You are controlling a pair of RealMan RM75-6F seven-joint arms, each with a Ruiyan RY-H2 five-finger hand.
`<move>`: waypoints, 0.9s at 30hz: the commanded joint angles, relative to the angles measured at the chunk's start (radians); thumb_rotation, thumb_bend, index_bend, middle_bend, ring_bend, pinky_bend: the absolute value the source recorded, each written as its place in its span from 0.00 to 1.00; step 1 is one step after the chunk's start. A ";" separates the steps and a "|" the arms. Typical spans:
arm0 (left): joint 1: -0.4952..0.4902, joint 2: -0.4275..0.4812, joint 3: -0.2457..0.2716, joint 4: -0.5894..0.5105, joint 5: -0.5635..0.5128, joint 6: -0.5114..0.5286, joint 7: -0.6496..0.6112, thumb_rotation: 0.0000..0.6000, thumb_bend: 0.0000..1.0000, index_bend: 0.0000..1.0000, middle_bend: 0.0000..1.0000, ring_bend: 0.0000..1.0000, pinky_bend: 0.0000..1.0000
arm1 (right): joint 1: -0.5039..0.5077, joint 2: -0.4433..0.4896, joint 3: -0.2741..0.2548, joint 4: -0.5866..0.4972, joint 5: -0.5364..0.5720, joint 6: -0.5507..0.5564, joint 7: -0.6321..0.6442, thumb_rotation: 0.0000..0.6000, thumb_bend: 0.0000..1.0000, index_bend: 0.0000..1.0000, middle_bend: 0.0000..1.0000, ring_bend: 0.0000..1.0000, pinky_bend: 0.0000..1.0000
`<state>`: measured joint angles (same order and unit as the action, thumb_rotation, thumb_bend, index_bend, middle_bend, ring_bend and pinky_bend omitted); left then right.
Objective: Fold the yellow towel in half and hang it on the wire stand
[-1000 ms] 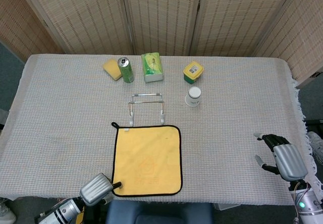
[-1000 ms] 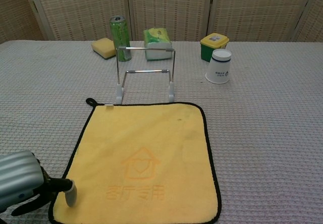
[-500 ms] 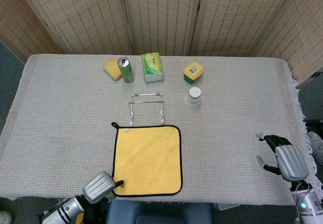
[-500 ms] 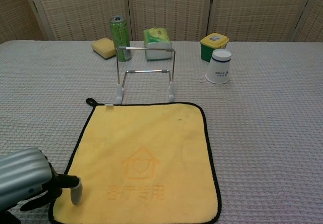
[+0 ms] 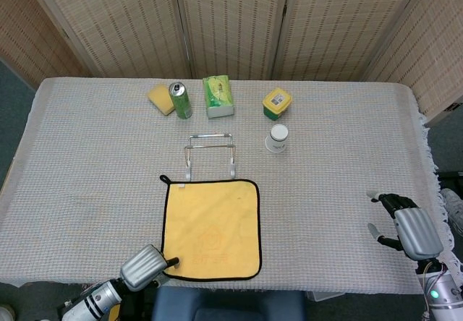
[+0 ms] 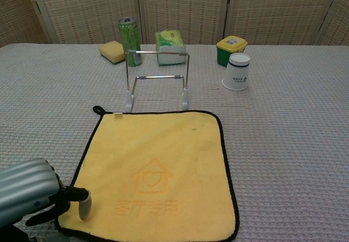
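Note:
The yellow towel with a black border lies flat on the table just in front of the wire stand; the chest view shows the towel and the upright stand too. My left hand is at the towel's near-left corner. In the chest view, the left hand has one fingertip resting on top of that corner, while another finger stays off the cloth beside the edge. The corner is not lifted. My right hand hovers open near the table's right edge, far from the towel.
Behind the stand are a yellow sponge, a green can, a green tissue pack, a yellow-lidded tub and a white cup. The table's near edge runs just below the towel. Woven screens close off the back.
My left hand has crept to the right, its fingertip sliding from the towel's border further onto the near-left corner. The right hand drew back slightly, then held still. The towel's near-left corner has moved slightly inward.

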<state>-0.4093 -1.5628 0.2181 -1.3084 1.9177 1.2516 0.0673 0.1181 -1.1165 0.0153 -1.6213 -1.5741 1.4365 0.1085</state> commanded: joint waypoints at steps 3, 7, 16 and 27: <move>-0.003 -0.004 0.001 0.003 0.003 0.011 -0.007 1.00 0.40 0.48 0.91 0.85 0.89 | 0.001 -0.002 -0.001 0.000 -0.002 -0.001 0.001 1.00 0.33 0.23 0.34 0.31 0.28; -0.006 -0.010 0.005 0.010 0.008 0.020 -0.021 1.00 0.44 0.51 0.91 0.85 0.89 | 0.004 -0.005 -0.005 -0.003 -0.011 -0.005 0.001 1.00 0.33 0.23 0.34 0.31 0.29; -0.009 -0.020 0.006 0.026 0.005 0.033 -0.035 1.00 0.47 0.58 0.92 0.86 0.90 | 0.065 -0.025 -0.028 -0.042 -0.117 -0.056 -0.003 1.00 0.33 0.23 0.37 0.37 0.45; -0.008 -0.015 0.008 0.012 -0.004 0.040 -0.027 1.00 0.47 0.58 0.92 0.86 0.90 | 0.254 -0.101 -0.051 -0.092 -0.280 -0.257 -0.016 1.00 0.33 0.28 0.57 0.66 0.81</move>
<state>-0.4178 -1.5787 0.2263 -1.2951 1.9145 1.2908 0.0398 0.3363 -1.1942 -0.0263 -1.7020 -1.8256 1.2194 0.0948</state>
